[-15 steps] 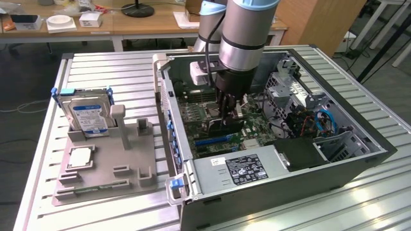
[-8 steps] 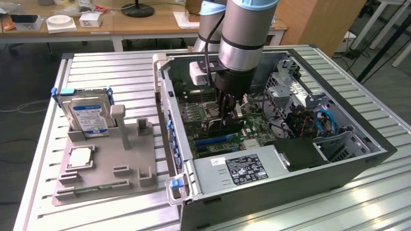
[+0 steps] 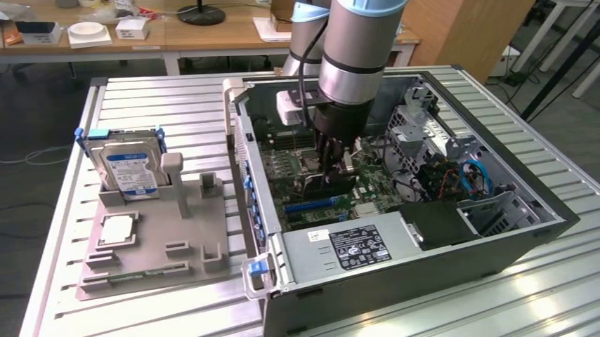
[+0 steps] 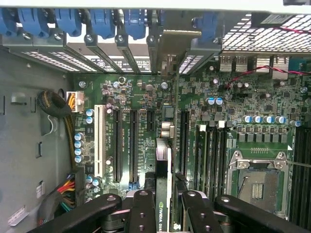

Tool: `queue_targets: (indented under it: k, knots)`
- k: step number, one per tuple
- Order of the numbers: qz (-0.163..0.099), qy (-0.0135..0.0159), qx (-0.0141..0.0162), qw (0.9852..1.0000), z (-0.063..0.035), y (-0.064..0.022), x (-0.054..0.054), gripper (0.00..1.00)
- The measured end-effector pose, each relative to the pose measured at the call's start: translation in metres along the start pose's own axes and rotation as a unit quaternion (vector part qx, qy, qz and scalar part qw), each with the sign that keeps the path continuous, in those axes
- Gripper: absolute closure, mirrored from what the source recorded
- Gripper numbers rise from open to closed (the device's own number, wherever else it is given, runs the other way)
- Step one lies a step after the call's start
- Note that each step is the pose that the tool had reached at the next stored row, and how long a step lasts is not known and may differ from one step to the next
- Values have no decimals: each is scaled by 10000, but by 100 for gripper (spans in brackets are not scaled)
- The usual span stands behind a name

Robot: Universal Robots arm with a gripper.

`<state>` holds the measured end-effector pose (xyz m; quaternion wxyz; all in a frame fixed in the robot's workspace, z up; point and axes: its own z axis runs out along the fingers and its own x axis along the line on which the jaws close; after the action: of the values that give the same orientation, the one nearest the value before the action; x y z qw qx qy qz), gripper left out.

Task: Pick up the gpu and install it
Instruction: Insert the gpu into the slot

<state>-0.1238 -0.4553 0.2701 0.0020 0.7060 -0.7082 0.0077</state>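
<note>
Green motherboard (image 4: 194, 111), blue slot clips (image 4: 102, 22), black end effector (image 4: 165, 204) — the gpu (image 4: 164, 182) edge black.

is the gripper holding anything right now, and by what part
Yes: the gpu, seen edge-on, is pinched across its two flat faces near the upper edge by the gripper, above the motherboard.

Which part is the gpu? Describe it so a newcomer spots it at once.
Find the open computer case with the arm reaching in over the green motherboard. The gpu is the thin card gripped edge-on between the hand's black fingers, over the long black slots. Unlike everything fixed to the board, it is a narrow sliver with white lettering along its edge.
</note>
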Motion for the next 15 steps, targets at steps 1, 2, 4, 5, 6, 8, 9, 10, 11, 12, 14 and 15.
queue_targets:
  k: [1, 2, 4, 5, 6, 8, 9, 10, 11, 12, 14, 15]
  knots:
    - [0, 1, -1, 10000, 12, 0, 0, 74]
    - [0, 1, -1, 10000, 29, 0, 0, 74]
    - [0, 1, -1, 10000, 66, 1, -1, 74]
    - [0, 1, -1, 10000, 84, 1, -1, 74]
    - [0, 1, -1, 10000, 99, 1, -1, 74]
    - [0, 1, -1, 10000, 118, 1, -1, 74]
    - [0, 1, -1, 10000, 117, 1, -1, 74]
    - [0, 1, -1, 10000, 121, 1, -2, 74]
    - [1, 0, 1, 10000, 130, 2, -2, 74]
    - [0, 0, 3, 10000, 140, 3, -2, 74]
    - [0, -2, 3, 10000, 142, 3, -2, 74]
    - [0, -2, 2, 10000, 142, 4, -2, 74]
